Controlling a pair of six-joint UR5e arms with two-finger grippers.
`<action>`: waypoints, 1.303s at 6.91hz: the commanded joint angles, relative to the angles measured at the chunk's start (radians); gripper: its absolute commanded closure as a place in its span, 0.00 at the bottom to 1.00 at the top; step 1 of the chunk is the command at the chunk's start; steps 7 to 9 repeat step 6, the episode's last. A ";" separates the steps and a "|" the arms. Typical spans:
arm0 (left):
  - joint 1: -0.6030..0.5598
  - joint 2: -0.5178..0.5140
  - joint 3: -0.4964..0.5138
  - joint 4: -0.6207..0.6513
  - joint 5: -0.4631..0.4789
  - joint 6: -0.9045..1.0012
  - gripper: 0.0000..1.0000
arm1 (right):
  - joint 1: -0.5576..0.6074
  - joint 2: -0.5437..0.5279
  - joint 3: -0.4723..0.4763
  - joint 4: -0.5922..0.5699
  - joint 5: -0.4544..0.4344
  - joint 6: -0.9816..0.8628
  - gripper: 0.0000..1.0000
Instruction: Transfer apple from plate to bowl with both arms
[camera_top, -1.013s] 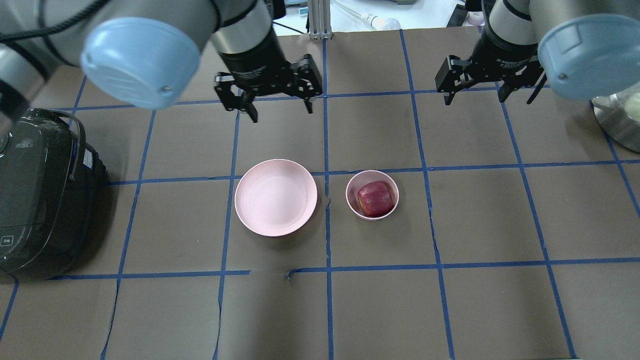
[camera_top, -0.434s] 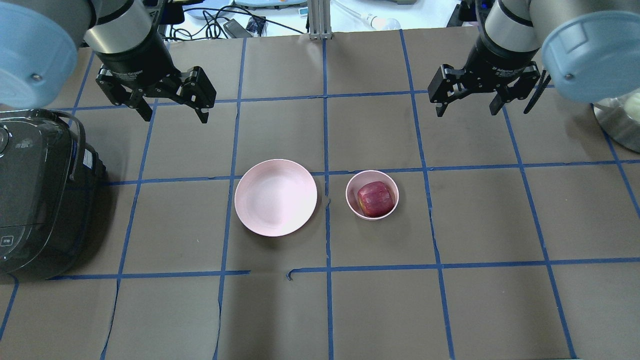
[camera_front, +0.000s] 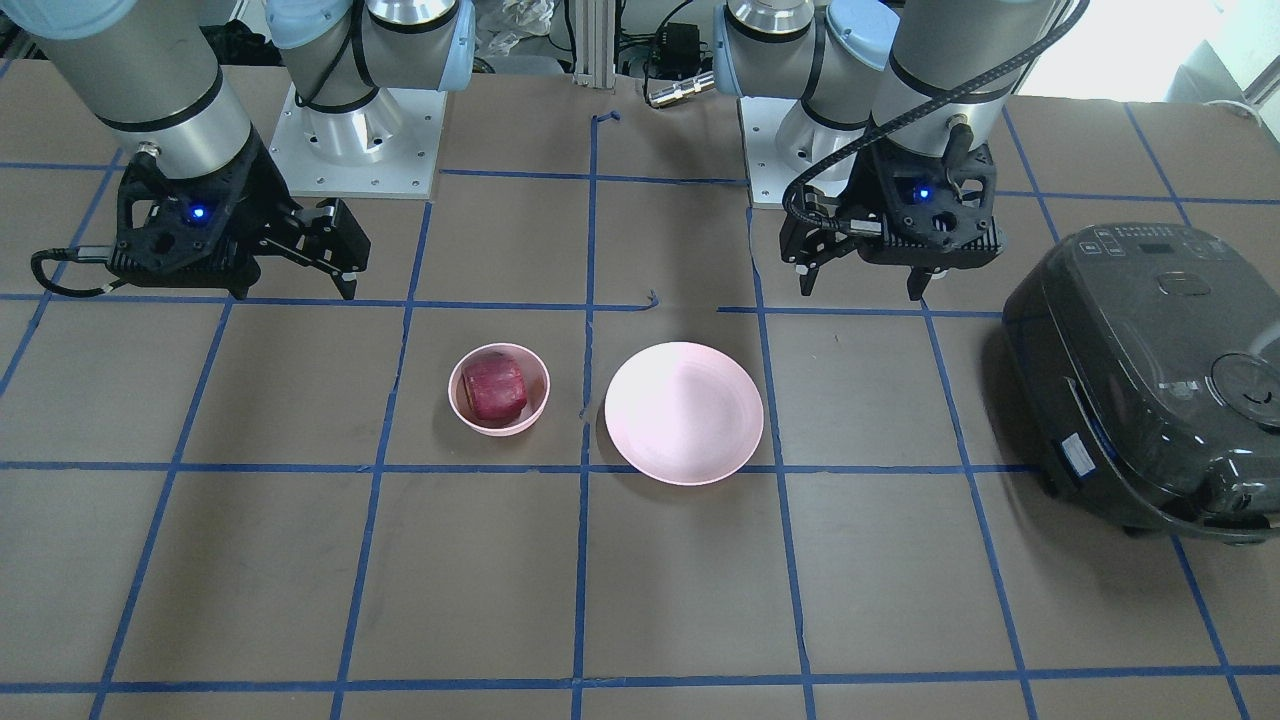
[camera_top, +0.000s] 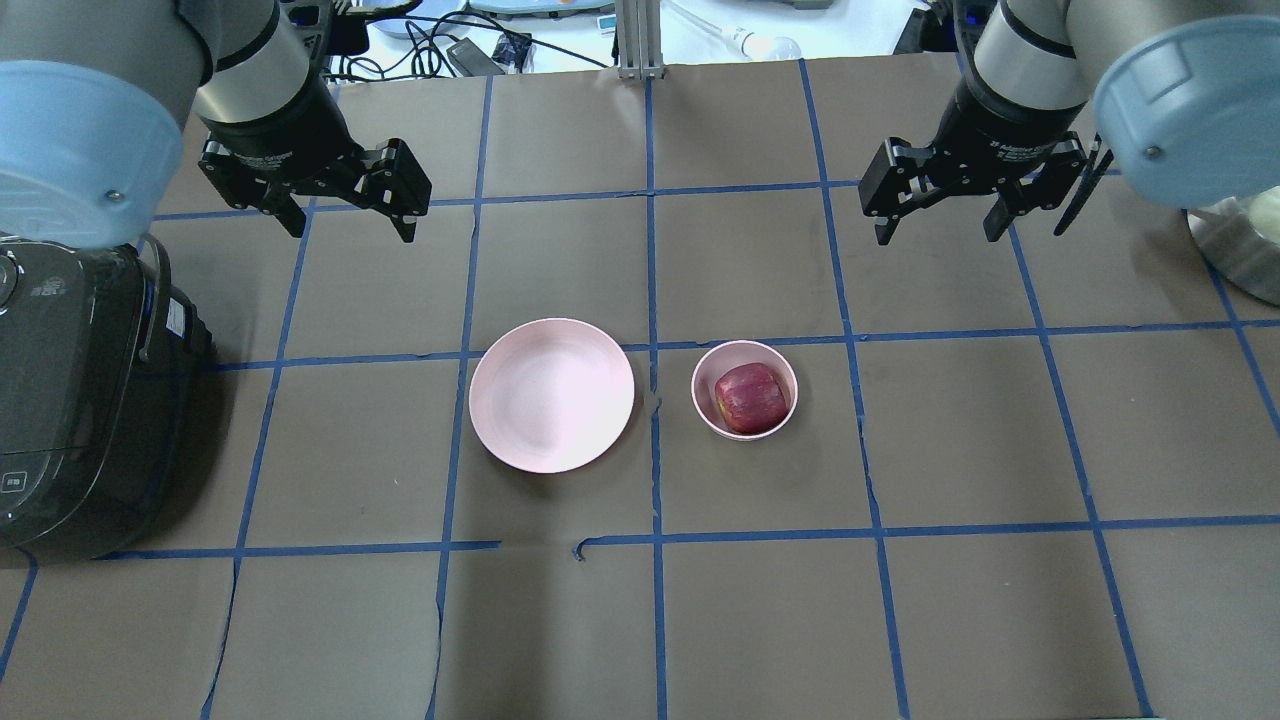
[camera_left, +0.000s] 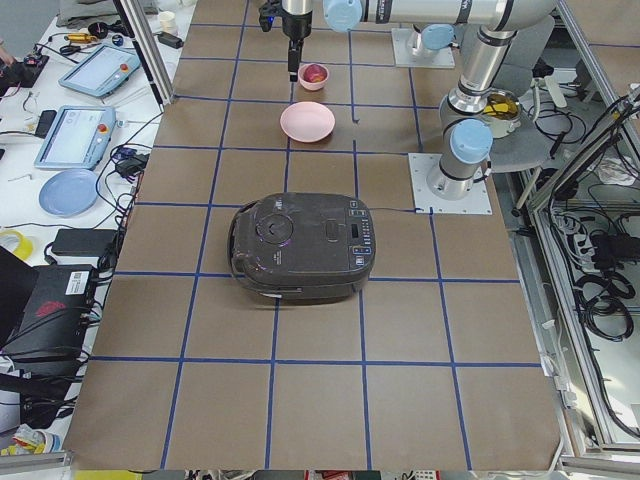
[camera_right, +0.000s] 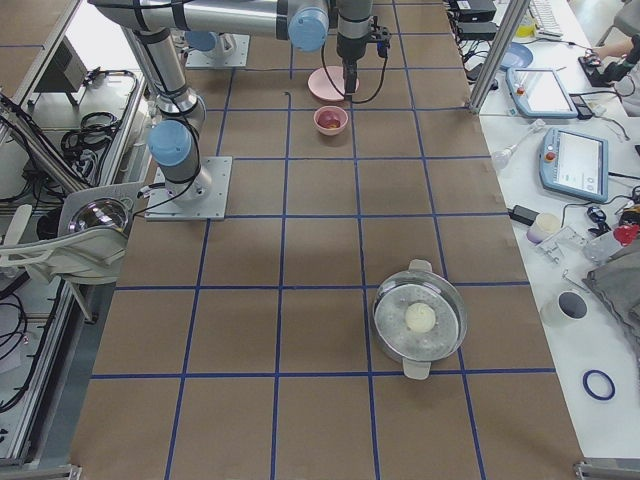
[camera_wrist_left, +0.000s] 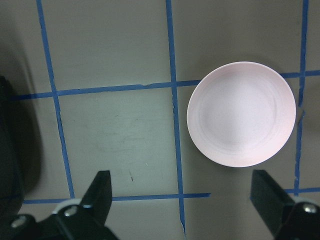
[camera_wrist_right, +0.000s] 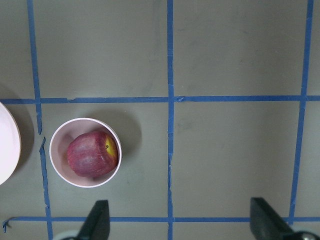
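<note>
The dark red apple (camera_top: 751, 398) lies in the small pink bowl (camera_top: 697, 395), right of the table's middle. It shows there too in the front view (camera_front: 494, 388) and the right wrist view (camera_wrist_right: 93, 154). The wide pink plate (camera_top: 551, 395) sits just left of the bowl with nothing on it; it also shows in the left wrist view (camera_wrist_left: 241, 113). My left gripper (camera_top: 352, 228) is open and holds nothing, above the table far back and left of the plate. My right gripper (camera_top: 936, 235) is open and holds nothing, back and right of the bowl.
A black rice cooker (camera_top: 70, 390) stands at the table's left edge. A metal pot (camera_top: 1240, 250) with a pale round thing in it stands at the far right edge. Blue tape lines cross the brown table cover.
My left gripper has swung left, from back centre to the back left, and stayed open. My right gripper has barely shifted. Apple, bowl and plate have not moved.
</note>
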 joint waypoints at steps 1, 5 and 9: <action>-0.010 0.000 0.036 -0.009 0.001 -0.001 0.00 | -0.001 -0.001 0.000 0.014 0.000 0.001 0.00; -0.021 0.012 0.033 -0.021 0.001 -0.033 0.00 | 0.001 0.001 0.002 0.014 -0.002 0.001 0.00; -0.021 0.020 0.033 -0.033 0.001 -0.033 0.00 | -0.001 0.002 0.002 0.020 -0.003 0.002 0.00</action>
